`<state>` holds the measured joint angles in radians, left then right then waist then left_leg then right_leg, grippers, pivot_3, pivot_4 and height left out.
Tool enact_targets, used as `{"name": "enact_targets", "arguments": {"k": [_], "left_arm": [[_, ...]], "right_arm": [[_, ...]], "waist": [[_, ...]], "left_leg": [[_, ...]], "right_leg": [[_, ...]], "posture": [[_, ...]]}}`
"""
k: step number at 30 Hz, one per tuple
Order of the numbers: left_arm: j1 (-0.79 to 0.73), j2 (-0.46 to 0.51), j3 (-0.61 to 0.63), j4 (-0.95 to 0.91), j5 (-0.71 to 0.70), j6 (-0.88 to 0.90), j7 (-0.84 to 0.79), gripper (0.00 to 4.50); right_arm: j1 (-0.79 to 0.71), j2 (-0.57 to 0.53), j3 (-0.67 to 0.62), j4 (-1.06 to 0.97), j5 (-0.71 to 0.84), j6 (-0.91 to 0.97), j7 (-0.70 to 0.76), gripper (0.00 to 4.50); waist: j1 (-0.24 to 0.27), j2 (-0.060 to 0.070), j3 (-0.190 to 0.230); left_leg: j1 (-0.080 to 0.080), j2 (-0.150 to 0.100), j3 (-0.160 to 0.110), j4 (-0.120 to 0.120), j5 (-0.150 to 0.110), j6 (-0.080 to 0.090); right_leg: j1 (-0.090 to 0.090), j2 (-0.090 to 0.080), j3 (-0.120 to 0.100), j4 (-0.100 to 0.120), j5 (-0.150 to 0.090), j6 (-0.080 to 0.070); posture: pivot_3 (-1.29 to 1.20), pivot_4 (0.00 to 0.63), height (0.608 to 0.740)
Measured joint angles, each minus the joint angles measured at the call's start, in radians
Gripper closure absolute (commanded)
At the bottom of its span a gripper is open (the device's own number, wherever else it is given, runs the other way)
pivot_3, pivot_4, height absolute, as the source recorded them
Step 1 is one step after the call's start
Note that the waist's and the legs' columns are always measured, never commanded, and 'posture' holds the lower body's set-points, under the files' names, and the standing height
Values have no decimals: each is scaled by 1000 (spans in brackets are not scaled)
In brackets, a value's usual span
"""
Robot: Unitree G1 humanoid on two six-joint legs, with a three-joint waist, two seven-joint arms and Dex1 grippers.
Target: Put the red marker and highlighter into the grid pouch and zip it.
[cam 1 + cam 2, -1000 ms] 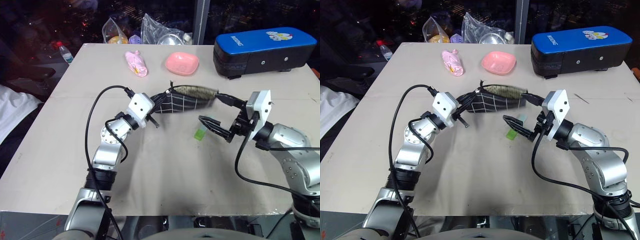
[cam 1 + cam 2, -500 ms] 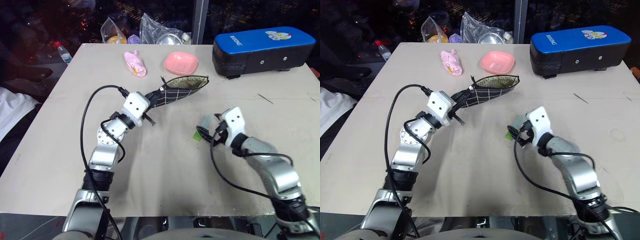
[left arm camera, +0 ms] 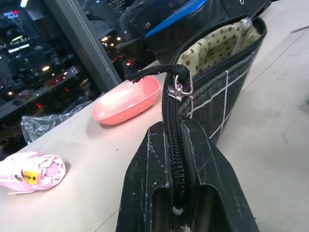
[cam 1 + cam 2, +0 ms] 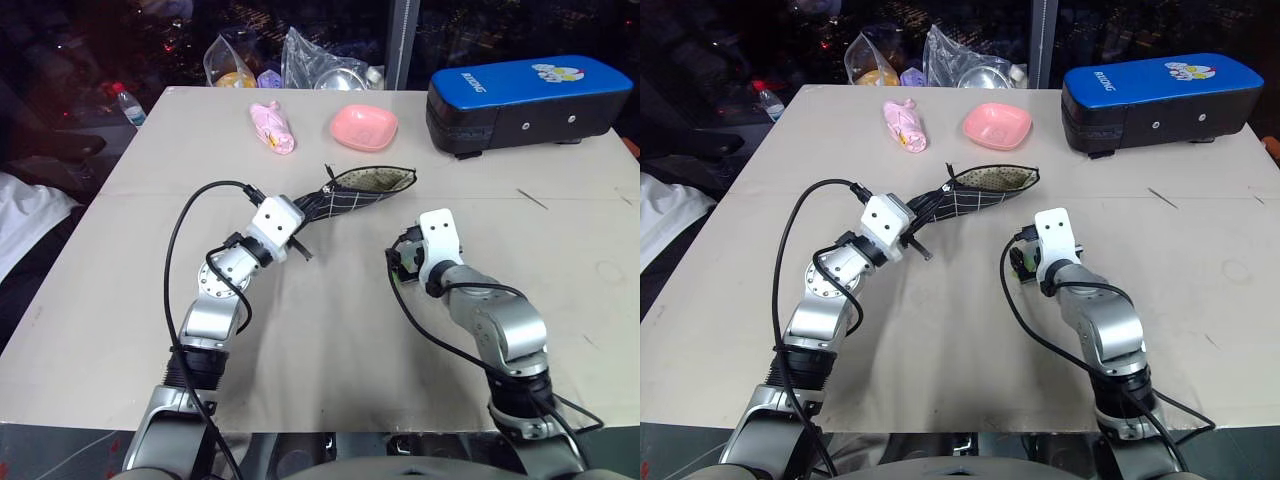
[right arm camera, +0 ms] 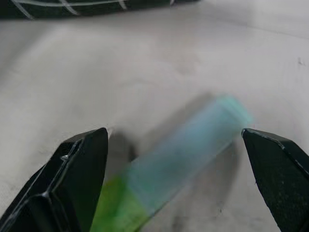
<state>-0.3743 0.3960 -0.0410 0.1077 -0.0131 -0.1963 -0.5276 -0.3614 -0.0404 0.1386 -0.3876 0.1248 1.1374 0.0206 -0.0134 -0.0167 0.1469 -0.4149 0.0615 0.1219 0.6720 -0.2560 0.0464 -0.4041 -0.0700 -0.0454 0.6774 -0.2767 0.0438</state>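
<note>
Right gripper (image 5: 176,174) hangs low over the table (image 4: 330,380) with its two black fingers (image 5: 72,179) spread wide, and the highlighter (image 5: 174,162) lies flat on the bare top between them, touching neither; its green body is toward the wrist and its pale bluish end points away. From the head camera this gripper sits just right of the table's middle, at about 3 o'clock from the left gripper (image 3: 175,193).

Left gripper is clamped shut on the zipper edge of the grid pouch (image 4: 350,195), holding that end up so the pouch slants away between 2 and 3 o'clock. The pouch's mouth gapes at the far end, showing a pale dotted lining, and the zipper pull (image 3: 179,88) sits along the teeth just past the fingertips.

Beige and matte, the tabletop has a faint seam running across it. Farther back, at 12 o'clock, stand a pink dish (image 4: 365,127) and, to its left, a pink folded bundle (image 4: 272,128). At 2 o'clock rests a big black case with a blue top (image 4: 530,100). Crumpled clear bags (image 4: 290,62) lie at the far edge. Beyond is dark glass with scattered lights; a plastic bottle (image 4: 130,104) stands off the table's left corner.
</note>
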Motion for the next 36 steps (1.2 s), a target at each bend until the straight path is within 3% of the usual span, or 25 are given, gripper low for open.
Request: {"name": "enact_targets", "arguments": {"k": [6, 7, 11, 16, 22, 26, 32, 36], "left_arm": [[0, -1, -2, -2, 10, -4, 1, 4500], [0, -2, -3, -2, 10, -4, 1, 4500], [0, -10, -8, -2, 13, -4, 4, 4500], [0, -15, -9, -2, 13, -5, 8, 4500], [0, -31, -12, -1, 17, -6, 9, 4500], [0, -31, -12, -1, 19, -8, 9, 4500], [-2, -28, -35, 0, 22, -13, -15, 4500], [-12, -28, -56, 3, 31, -30, -35, 4500]], "right_arm": [[-2, 33, -8, 17, -6, 19, -27, 49], [1, 32, -8, 15, -5, 22, -25, 283], [11, 18, -6, 1, -2, 41, -10, 1740], [15, -5, -20, -20, 2, 62, 5, 4091], [5, -39, -38, -27, 17, 66, 37, 4180], [-4, -233, -62, 8, -6, -38, 108, 4180], [-147, -691, -7, 113, -127, -642, 444, 4180], [-240, -806, 77, 204, -222, -955, 610, 4180]], "waist": [[1, -1, 0], [1, -1, -1], [1, -1, -1], [2, -2, -1], [7, -2, -1], [6, -1, 0], [-6, 1, 3], [-3, 1, 3]], "left_leg": [[0, 0, 0, 0, 0, 0], [0, 0, 0, 0, 0, 0], [0, 0, 0, 0, 0, 0], [0, 0, -1, 0, 0, 0], [-1, -1, -2, -1, 0, 0], [-2, -4, -1, -1, -1, 2], [0, -4, 0, -3, -1, 2], [0, -1, 0, -4, 0, 1]], "right_leg": [[0, 0, 0, -1, 0, 0], [0, 0, 0, -1, 0, 0], [0, 0, 0, -1, 0, 0], [0, 0, -1, -1, 0, 0], [0, -1, -2, -2, 0, 0], [0, -3, -1, -3, 0, 0], [0, 0, 0, -4, 0, 0], [0, 2, 0, -6, 0, 0]], "posture": [[0, 150, 740], [0, 150, 740], [0, 150, 740], [0, 150, 740], [0, 150, 740], [0, 150, 740], [0, 150, 740], [0, 150, 740]]}}
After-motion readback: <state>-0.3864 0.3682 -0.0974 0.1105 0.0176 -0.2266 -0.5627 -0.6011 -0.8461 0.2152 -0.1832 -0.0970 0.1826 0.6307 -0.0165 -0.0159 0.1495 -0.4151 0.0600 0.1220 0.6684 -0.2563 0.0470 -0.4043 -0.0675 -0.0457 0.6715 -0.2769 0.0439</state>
